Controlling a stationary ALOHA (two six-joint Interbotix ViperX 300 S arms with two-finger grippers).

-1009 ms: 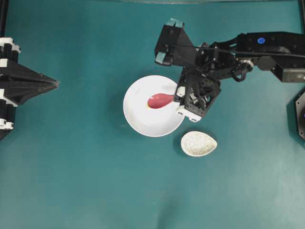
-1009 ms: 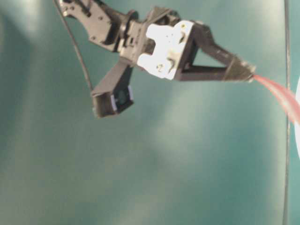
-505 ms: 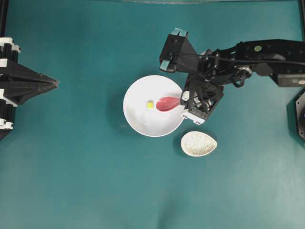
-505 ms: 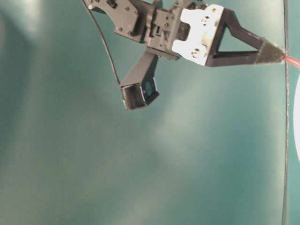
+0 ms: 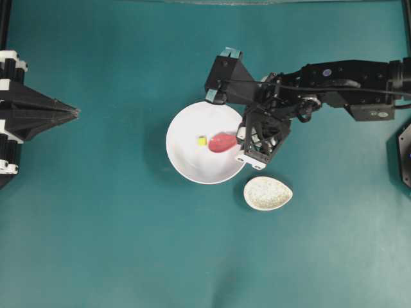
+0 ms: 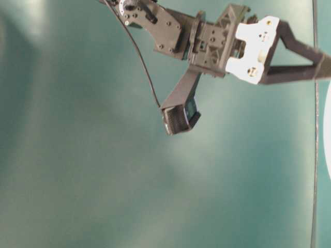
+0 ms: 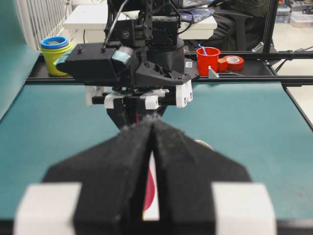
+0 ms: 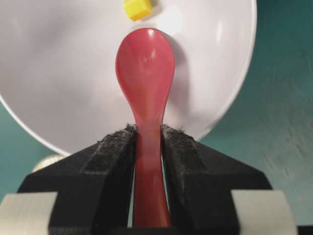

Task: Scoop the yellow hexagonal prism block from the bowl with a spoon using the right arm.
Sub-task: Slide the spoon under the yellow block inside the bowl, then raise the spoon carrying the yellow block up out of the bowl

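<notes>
We see the right gripper (image 8: 148, 147) clamped on the handle of the spoon (image 8: 145, 73), the pads pressed against both sides; the red scoop reaches over the white bowl (image 5: 186, 160), its tip just short of the yellow hexagonal prism block (image 5: 201, 140), which lies inside the bowl, apart from the scoop; a speckled oval dish (image 5: 268, 193) sits just beside the bowl; the left gripper (image 7: 153, 128) rests well apart at the table's edge, its fingers pressed together on nothing.

I have drawn the spoon (image 5: 222, 142) back off the yellow hexagonal prism block (image 5: 201, 140), now uncovered beside the scoop's tip in the bowl (image 5: 189, 163); my right gripper (image 5: 243, 138) sits nearer the rim.
</notes>
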